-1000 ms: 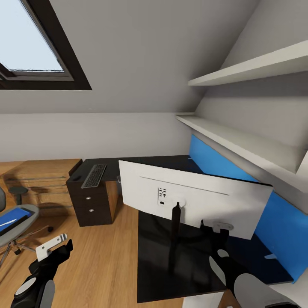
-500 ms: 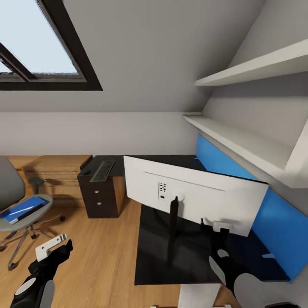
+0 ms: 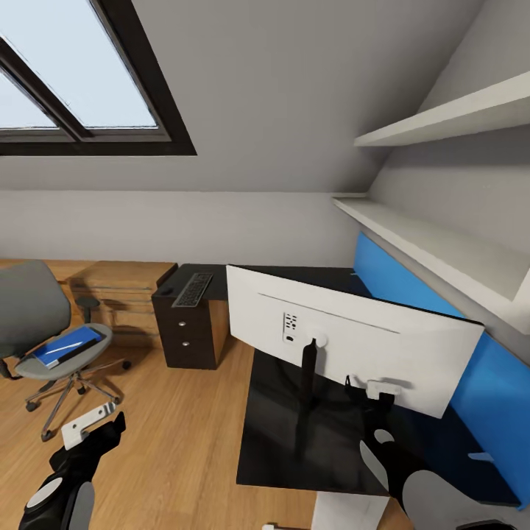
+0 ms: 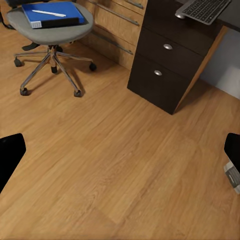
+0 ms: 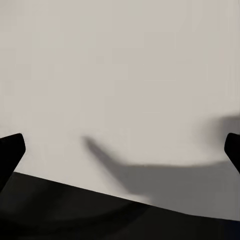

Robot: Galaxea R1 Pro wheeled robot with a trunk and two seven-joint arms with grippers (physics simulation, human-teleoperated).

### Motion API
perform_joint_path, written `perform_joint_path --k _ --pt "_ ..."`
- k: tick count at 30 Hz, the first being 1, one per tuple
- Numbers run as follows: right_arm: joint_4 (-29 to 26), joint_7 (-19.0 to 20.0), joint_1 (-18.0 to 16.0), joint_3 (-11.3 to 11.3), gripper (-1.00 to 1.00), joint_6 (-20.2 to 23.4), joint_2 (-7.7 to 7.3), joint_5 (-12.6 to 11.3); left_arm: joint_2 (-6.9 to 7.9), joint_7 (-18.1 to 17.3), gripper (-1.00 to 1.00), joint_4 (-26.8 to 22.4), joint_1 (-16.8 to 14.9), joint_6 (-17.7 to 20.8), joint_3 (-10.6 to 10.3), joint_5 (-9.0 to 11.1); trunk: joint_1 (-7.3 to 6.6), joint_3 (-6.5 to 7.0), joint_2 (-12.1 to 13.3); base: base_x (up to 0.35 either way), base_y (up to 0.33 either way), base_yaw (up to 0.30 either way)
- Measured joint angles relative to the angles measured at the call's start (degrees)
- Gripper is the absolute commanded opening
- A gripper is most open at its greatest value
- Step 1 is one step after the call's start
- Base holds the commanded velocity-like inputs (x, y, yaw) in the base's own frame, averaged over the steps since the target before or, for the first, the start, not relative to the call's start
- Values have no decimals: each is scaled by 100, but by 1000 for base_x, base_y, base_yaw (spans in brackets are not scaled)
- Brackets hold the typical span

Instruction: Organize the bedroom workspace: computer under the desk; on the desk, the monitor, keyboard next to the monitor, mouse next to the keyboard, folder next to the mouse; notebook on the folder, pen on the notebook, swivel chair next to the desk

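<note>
Attic bedroom from the head view: sloped ceiling, skylight upper left, wood floor. Black desk running along the blue wall panel. Monitor standing on the desktop's near wing, white back showing. Keyboard lying at the far left end, above the drawer unit. Swivel chair well apart at left, carrying the blue folder. Left gripper low over the floor, right gripper just below the monitor's lower edge; can't tell their spread here.

Left wrist view: fingers spread wide over bare floor; folder with white pen on the chair seat; knobbed drawers.

Right wrist view: fingertips wide apart, facing the monitor's white back, desktop beneath.
</note>
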Motion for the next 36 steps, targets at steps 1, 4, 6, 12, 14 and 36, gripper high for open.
perform_joint_path --k 1,4,6,12,14,36 --pt "0 0 0 0 100 1 0 0 0 0 100 2 0 0 -2 0 0 0 0 0 -1 3" --pt "0 1 1 -5 100 -2 0 0 -4 0 100 6 0 0 -7 0 0 0 0 0 0 1" --pt "0 7 0 -7 100 -11 -4 3 -8 0 100 8 0 0 -10 -3 0 0 0 0 0 0" --pt "0 8 2 -1 100 -14 -18 7 -8 0 100 9 0 0 -16 -7 -2 0 0 88 -14 0" --pt "1 9 1 -13 100 -17 -24 1 -8 0 100 9 0 0 -17 -8 -3 0 -1 246 -58 0" --pt "33 4 0 -22 100 -4 -44 -3 -9 0 100 9 0 0 -18 -9 0 0 0 58 -15 0"
